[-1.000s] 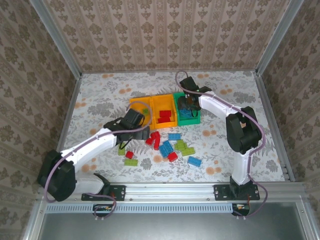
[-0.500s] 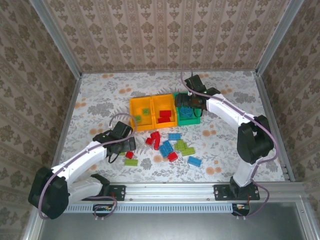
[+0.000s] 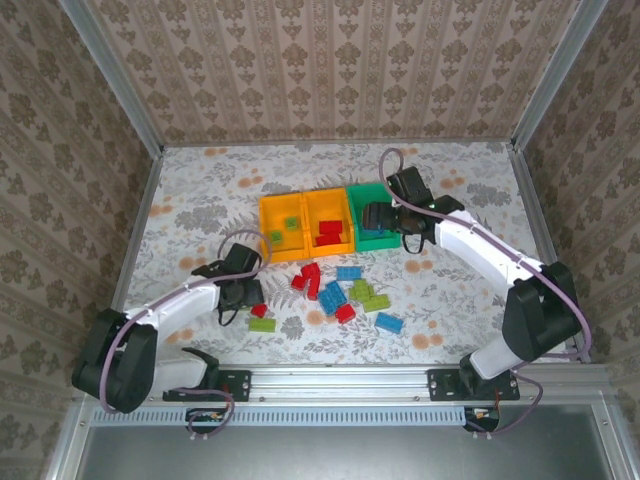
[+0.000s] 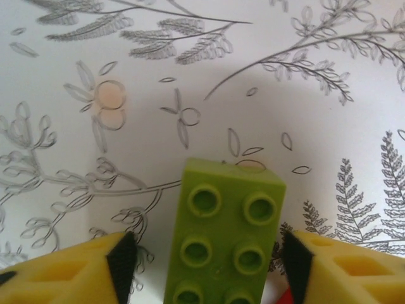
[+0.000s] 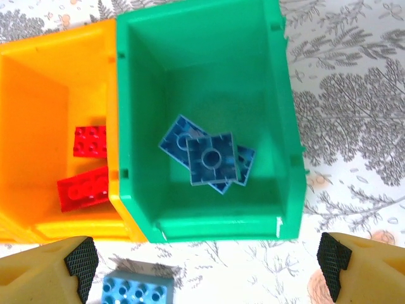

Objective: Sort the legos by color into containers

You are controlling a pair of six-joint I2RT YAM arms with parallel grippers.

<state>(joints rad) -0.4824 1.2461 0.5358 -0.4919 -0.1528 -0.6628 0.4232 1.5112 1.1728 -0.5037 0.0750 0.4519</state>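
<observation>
My left gripper point(image 4: 209, 266) is low over the table with a lime green lego point(image 4: 224, 234) between its jaws; a small gap shows on each side, so it is open. In the top view this gripper point(image 3: 240, 293) is at the near left of the loose legos point(image 3: 345, 290). My right gripper point(image 5: 207, 261) is wide open and holds nothing, hovering over the near rim of the green container point(image 5: 209, 228), which has blue legos point(image 5: 212, 158) in it. Beside it, an orange container point(image 5: 38, 76) holds red legos point(image 5: 85, 187).
A second orange container point(image 3: 265, 230) with green bricks stands left of the other two. A lime brick point(image 3: 262, 324) and a red brick point(image 3: 259, 309) lie near my left gripper. A blue brick point(image 5: 136, 290) lies just in front of the bins.
The left arm swung back from the orange bins and came down over the lime lego, its jaws narrowing. The right gripper opened, left a blue lego in the green bin and drew back.
</observation>
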